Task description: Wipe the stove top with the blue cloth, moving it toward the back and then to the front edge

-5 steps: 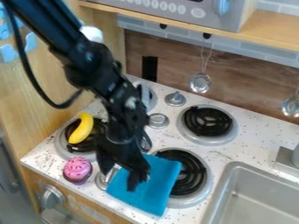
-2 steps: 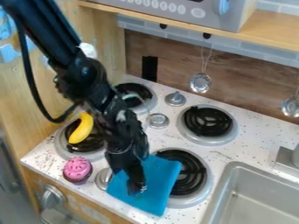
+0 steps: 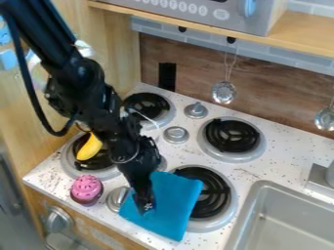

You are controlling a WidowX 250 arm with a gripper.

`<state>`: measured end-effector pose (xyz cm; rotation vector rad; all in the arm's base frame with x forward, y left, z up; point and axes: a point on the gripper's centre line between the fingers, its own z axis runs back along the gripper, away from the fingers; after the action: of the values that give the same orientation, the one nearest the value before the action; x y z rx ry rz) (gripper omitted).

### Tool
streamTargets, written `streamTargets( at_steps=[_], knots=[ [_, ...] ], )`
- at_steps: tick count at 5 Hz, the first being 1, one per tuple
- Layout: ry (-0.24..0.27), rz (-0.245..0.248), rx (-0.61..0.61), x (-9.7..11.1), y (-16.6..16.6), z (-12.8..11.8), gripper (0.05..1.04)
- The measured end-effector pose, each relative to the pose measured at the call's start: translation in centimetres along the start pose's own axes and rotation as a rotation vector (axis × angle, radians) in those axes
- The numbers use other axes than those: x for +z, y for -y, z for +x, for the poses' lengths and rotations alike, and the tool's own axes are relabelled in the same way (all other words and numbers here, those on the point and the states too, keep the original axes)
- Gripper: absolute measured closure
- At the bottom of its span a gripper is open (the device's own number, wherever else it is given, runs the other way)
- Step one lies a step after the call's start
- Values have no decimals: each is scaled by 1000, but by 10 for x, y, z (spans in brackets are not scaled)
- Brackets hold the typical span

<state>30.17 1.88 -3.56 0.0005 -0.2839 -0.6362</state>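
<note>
One blue cloth lies flat on the speckled white table, right edge over the near-right burner. Your gripper is down at the cloth's left part, fingers narrow, tips close together; you can't tell whether fabric is pinched. Left of the cloth: metal knob, then pink-topped toy cupcake near the table's front edge. Behind the cupcake, yellow toy banana on the near-left burner, partly hidden by your arm. Farther back: far-left burner, far-right burner, two more knobs between. To your right, gray sink, faucet base beside it. Metal ladle hangs at the brown backsplash; toy microwave sits on the wooden shelf above.
</note>
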Motion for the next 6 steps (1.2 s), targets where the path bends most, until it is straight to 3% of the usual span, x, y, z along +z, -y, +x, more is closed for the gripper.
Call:
streamTargets(
  at_steps=[1,4,6],
  knots=[
    [1,15,-135,1,-4,3,82],
    [15,-18,-202,-12,7,15,82],
    [-62,-15,-180,-33,-5,12,82]
  ],
)
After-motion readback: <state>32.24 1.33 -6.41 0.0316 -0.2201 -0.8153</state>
